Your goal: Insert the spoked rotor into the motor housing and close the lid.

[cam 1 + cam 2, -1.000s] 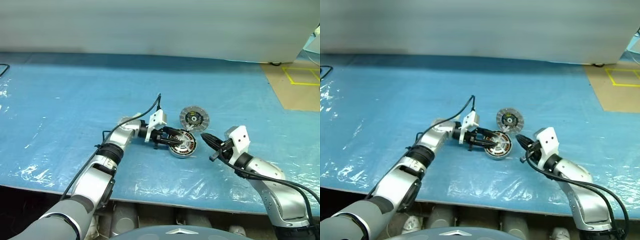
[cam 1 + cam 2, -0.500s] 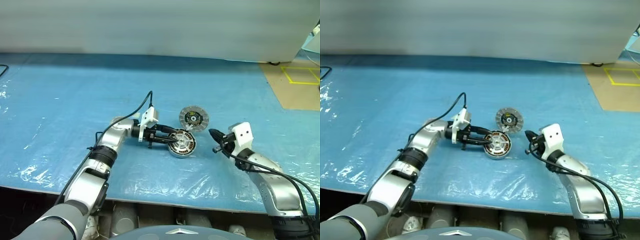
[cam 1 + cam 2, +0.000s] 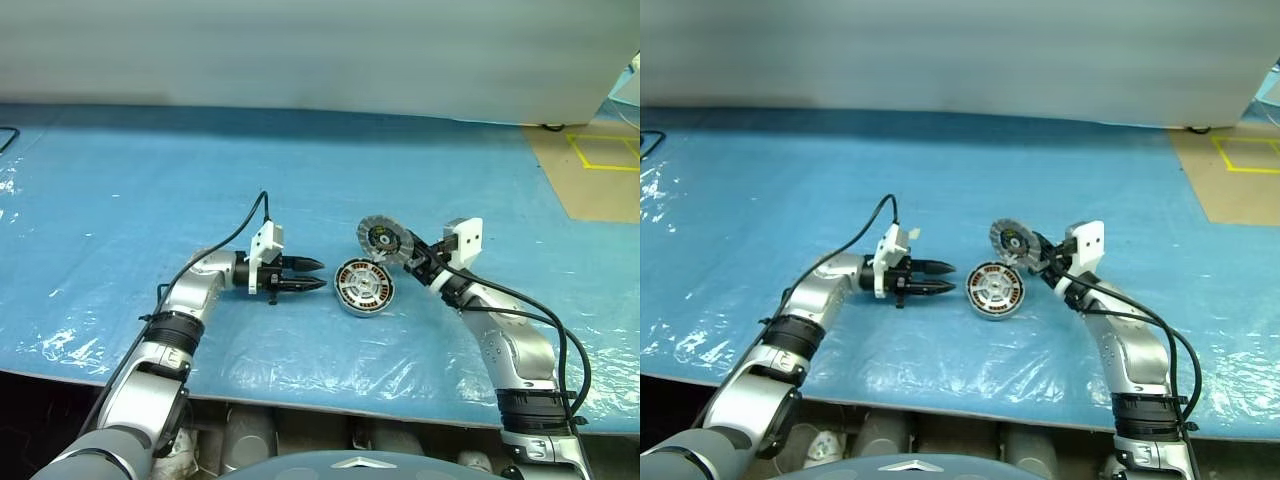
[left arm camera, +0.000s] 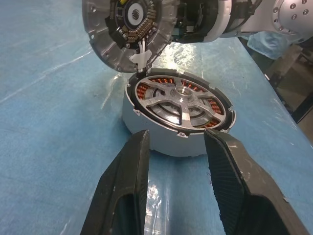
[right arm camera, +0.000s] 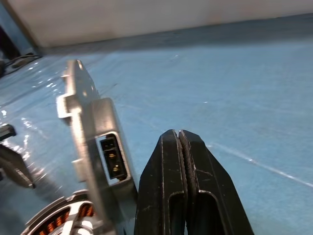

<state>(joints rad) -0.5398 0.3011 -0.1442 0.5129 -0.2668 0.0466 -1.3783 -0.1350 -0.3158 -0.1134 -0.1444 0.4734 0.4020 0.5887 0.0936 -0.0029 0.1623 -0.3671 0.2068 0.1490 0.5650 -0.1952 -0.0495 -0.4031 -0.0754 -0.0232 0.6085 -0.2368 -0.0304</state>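
Copper-wound motor housing [image 3: 364, 286] held the spoked rotor [image 4: 182, 103], left gripper [image 3: 312, 276] half-open, empty at its 9 o'clock; closed right gripper [image 3: 413, 256] nudging the tilted lid [image 3: 385, 240] at 1 o'clock risked toppling it crooked.

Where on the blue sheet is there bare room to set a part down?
Bare blue sheet lies left of the left gripper and beyond the lid toward the wall. Crowded: the motor housing with lid and right gripper close together.
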